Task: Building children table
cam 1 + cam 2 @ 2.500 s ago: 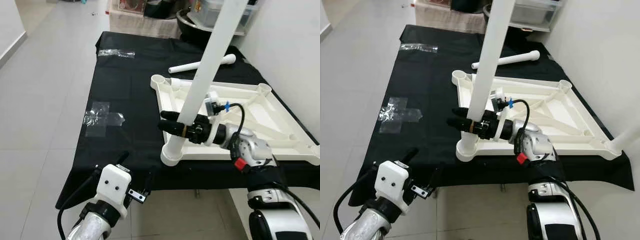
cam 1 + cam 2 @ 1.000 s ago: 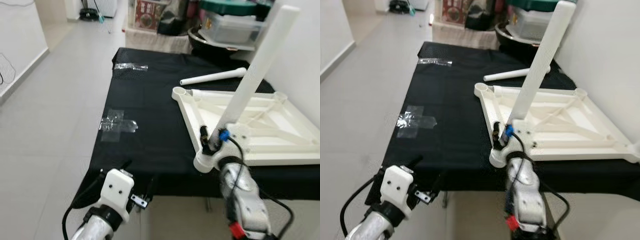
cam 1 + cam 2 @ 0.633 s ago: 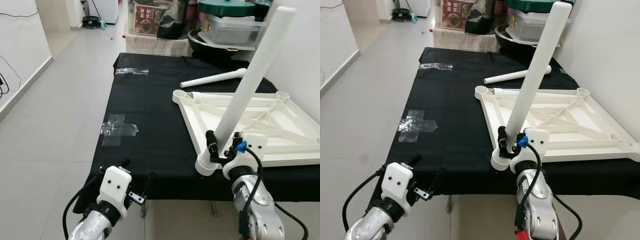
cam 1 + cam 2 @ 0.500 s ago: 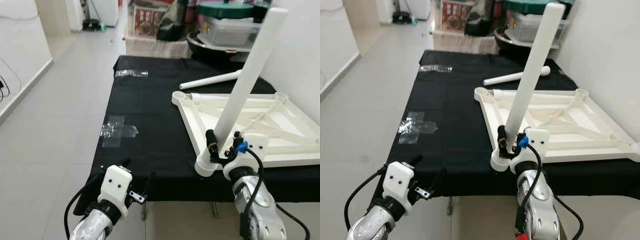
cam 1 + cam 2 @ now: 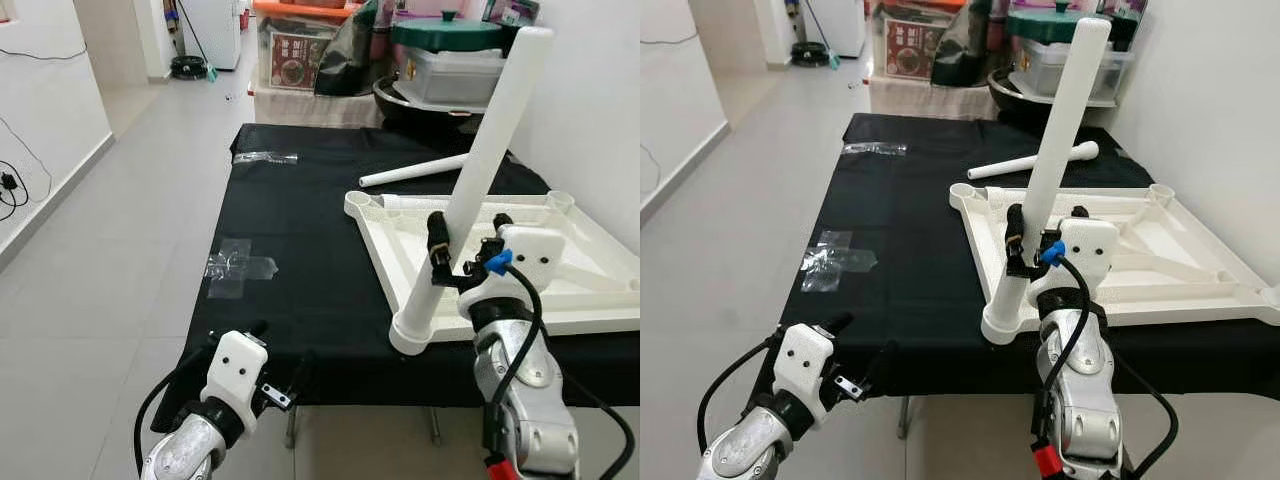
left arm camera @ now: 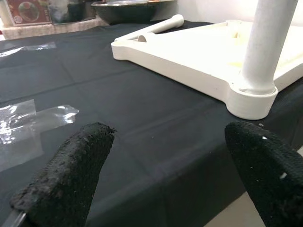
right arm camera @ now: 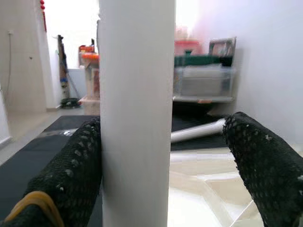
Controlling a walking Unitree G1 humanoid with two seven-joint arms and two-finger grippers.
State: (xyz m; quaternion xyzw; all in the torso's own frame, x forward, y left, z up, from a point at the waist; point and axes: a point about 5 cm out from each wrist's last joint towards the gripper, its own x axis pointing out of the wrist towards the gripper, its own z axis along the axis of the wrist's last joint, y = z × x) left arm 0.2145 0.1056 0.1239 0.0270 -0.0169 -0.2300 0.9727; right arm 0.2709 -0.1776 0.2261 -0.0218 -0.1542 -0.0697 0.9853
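The fingers of the left gripper (image 5: 275, 372) are spread wide with nothing between them, low in the lower left of the frame before the black cloth-covered table (image 5: 300, 240). At centre right, the right gripper (image 5: 1025, 240) is open around the upright white plastic table leg (image 5: 480, 180), one finger touching it. This leg stands in the near corner socket of the overturned white plastic tabletop (image 5: 590, 300), and a second white leg (image 5: 415, 172) lies on the cloth behind.

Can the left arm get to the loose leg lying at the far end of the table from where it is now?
Probably not: the left gripper hangs just above the near table edge, and the loose leg lies far across.

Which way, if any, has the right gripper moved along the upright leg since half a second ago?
Yes: the right gripper climbed the upright leg, farther above its corner socket.
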